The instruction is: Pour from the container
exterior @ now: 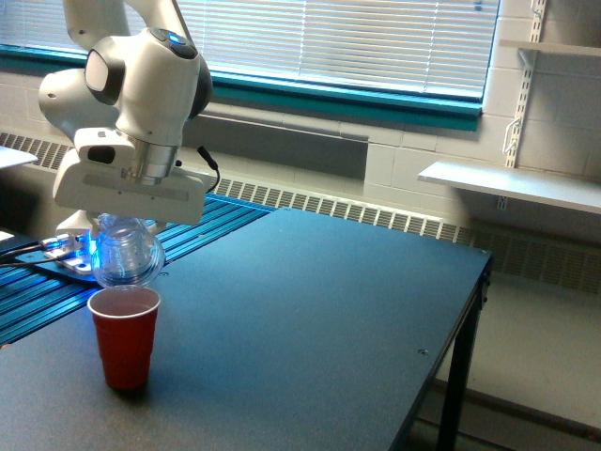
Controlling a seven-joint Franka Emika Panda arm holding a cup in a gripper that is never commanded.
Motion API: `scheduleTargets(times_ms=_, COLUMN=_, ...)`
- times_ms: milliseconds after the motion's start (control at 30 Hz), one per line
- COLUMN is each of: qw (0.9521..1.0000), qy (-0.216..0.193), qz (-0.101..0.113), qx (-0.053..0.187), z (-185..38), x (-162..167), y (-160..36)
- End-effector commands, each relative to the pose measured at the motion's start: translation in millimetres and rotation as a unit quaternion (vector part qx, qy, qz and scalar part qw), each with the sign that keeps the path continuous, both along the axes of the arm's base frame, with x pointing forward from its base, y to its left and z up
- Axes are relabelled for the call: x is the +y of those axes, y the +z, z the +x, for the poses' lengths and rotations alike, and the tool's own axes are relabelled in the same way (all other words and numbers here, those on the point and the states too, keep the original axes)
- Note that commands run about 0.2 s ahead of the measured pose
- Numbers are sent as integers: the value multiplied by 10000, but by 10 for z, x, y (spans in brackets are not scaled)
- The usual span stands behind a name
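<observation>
so the gripper point(127, 218) is clamped on the container point(126, 257), tipped just above the red cup point(124, 336) at its twelve o'clock (mouth aimed down, i'd guess, so contents land inside) on the table point(310, 310).

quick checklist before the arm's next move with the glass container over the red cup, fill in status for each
1. Gripper holding the clear glass container: ok, it hangs from the gripper.
2. Container above the red cup: ok, just over the rim, slightly toward the exterior view's right.
3. Container clear of the cup rim: ok, a small gap shows.
4. Red cup upright on the dark table: ok.
5. Container emptied: cannot tell, the glass looks clear but reflections hide the inside.
6. Spill on the table around the cup: ok, none visible.
</observation>
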State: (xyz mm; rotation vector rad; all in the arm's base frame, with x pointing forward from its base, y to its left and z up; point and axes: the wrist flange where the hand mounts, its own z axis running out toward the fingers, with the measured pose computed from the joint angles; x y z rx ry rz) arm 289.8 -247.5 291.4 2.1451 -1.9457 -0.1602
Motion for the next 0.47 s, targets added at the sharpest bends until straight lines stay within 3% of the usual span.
scheduleTargets(times_ms=33, qw=9998, qy=146, qz=40, qx=-136, z=100, x=51, y=52)
scheduleTargets(times_ms=467, qw=9991, qy=78, qz=-170, qx=-375, z=158, x=5, y=249)
